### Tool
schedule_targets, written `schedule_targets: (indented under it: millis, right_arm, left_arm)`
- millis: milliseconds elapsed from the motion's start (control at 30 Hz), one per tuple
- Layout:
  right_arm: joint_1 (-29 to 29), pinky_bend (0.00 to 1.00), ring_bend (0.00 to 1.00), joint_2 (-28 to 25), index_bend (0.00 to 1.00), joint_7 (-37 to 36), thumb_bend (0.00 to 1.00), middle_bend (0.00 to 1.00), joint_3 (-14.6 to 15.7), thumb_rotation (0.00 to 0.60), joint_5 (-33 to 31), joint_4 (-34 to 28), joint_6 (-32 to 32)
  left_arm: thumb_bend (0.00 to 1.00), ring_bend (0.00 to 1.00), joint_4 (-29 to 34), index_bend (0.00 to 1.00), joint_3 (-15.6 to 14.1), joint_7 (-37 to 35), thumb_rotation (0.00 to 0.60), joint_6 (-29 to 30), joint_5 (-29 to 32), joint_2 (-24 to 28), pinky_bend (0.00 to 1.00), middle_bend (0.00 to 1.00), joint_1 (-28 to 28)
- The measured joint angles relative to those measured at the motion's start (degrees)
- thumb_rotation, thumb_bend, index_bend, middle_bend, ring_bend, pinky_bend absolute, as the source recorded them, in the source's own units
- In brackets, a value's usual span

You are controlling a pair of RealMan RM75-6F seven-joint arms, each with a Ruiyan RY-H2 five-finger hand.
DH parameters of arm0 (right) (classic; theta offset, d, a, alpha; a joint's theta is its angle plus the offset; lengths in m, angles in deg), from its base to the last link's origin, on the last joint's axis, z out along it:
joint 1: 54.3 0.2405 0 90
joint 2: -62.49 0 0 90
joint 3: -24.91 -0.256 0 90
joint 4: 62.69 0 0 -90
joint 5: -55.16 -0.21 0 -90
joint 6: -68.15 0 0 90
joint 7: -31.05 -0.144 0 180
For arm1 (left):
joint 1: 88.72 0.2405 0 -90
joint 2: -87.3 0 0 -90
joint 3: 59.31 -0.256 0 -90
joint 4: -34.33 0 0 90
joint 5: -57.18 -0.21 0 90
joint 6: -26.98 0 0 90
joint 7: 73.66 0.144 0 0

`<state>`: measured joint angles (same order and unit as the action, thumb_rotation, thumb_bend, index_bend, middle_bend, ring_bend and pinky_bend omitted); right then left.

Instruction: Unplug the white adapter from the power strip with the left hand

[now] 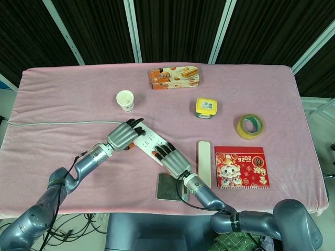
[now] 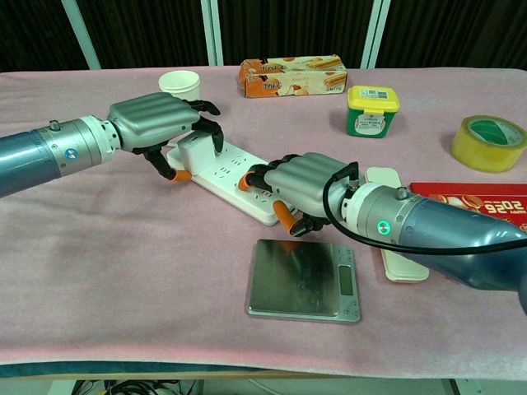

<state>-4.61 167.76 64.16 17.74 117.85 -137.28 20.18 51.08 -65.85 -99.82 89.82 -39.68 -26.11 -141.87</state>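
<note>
We see the white adapter (image 2: pixel 198 153) plugged upright into the far end of the power strip (image 2: pixel 239 183), whose long axis runs diagonally across the bench (image 2: pixel 123 263). Our left hand (image 2: pixel 156 123) curls over the adapter, fingertips touching it. Our right hand (image 2: pixel 309 185) presses the strip's near end.

Pink cloth-covered table (image 1: pixel 63 99), dark curtains (image 1: pixel 172 26) behind, white slanted poles (image 1: pixel 133 29), cables on floor (image 1: pixel 78 230)

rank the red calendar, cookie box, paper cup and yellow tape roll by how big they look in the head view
1. red calendar
2. cookie box
3. yellow tape roll
4. paper cup
Tape and cup look close; the cup sits farther back, so that order is unsure.
</note>
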Motion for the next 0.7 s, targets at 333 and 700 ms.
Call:
schedule_targets:
  millis: [333,700]
  right_arm:
    - [-0.03,0.1,0.15,0.1,0.17,-0.12,0.8,0.16,0.03,0.6,-0.05,0.09,-0.32]
    - [0.05,0.1,0.15,0.16,0.17,0.12,0.8,0.16,0.18,0.6,-0.01,-0.12,-0.54]
  left_arm:
    - [0.28,0.08,0.15,0.36,0.02,0.14,0.6,0.19,0.01,0.04,0.23,0.4,0.08]
    - [0.28,0.08,0.54,0.36,0.06,0.35,0.6,0.42,0.01,0.34,0.23,0.41,0.1]
